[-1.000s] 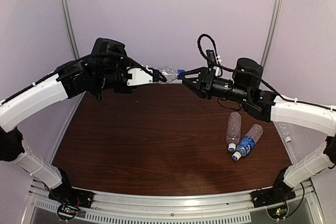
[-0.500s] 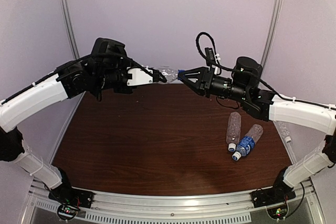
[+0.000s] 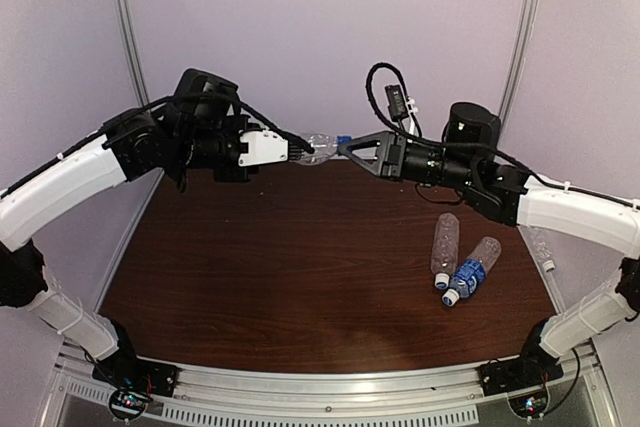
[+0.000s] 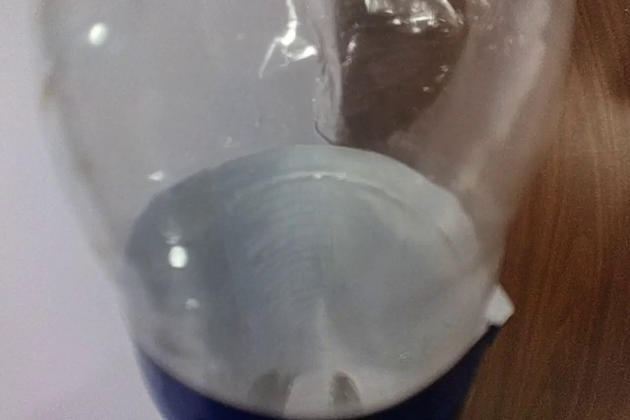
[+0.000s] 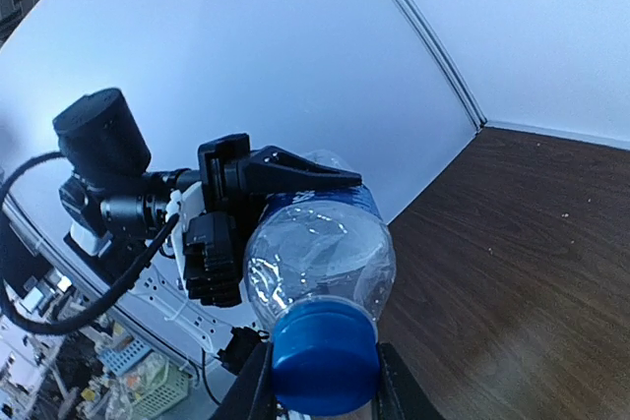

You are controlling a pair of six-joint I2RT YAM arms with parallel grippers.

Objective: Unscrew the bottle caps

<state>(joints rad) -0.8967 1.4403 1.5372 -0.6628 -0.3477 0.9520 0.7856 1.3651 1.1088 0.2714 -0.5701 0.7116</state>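
1. One bottle (image 3: pixel 320 142) is in the air, over the far edge of the table (image 3: pixel 300 277).
2. Left gripper (image 3: pixel 303 150) fingers are clamped on its body.
3. Right gripper (image 3: pixel 345 145) fingers are closed tight on its blue cap (image 5: pixel 325 353).

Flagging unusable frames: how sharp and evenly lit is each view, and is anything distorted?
Top external: sharp, evenly lit, frame posts slightly bowed. Left wrist: the held bottle fills the view, hazy and out of focus, small glare spots. Right wrist: strong fisheye curve along the wall edge, bluish cast; the blue cap is fairly sharp.
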